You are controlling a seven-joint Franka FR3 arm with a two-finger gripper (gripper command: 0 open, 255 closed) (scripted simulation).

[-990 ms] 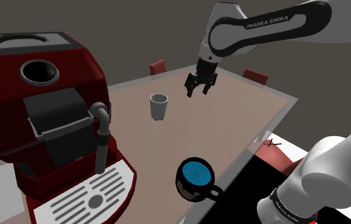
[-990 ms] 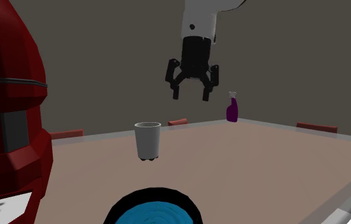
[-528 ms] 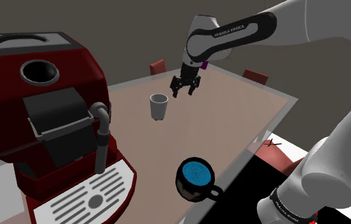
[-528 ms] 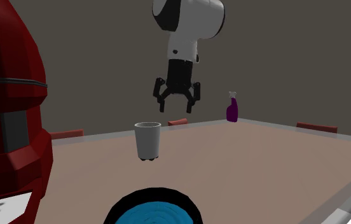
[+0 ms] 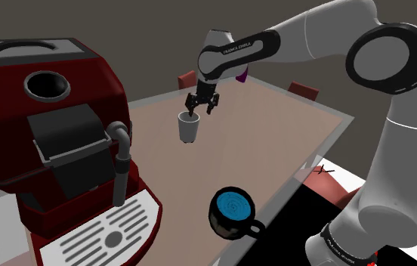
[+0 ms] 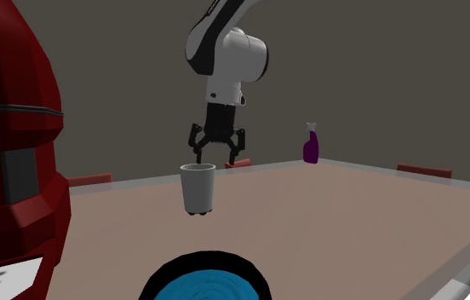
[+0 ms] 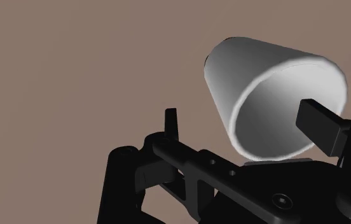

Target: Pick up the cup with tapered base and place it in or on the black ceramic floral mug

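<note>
Now lower and nearer than a second ago: gripper (image 6: pixel 216 157), fingers spread, hangs just above the upright white cup (image 6: pixel 197 188) mid-table (image 5: pixel 275 143). Grasp likely next; black mug (image 5: pixel 231 213) waits at the near edge.

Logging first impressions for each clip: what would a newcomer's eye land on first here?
The big red coffee machine dominates the shoulder view's left. Over the table, the open black gripper hovers just above the white cup. A black mug with a blue inside sits at the table's near edge.
</note>
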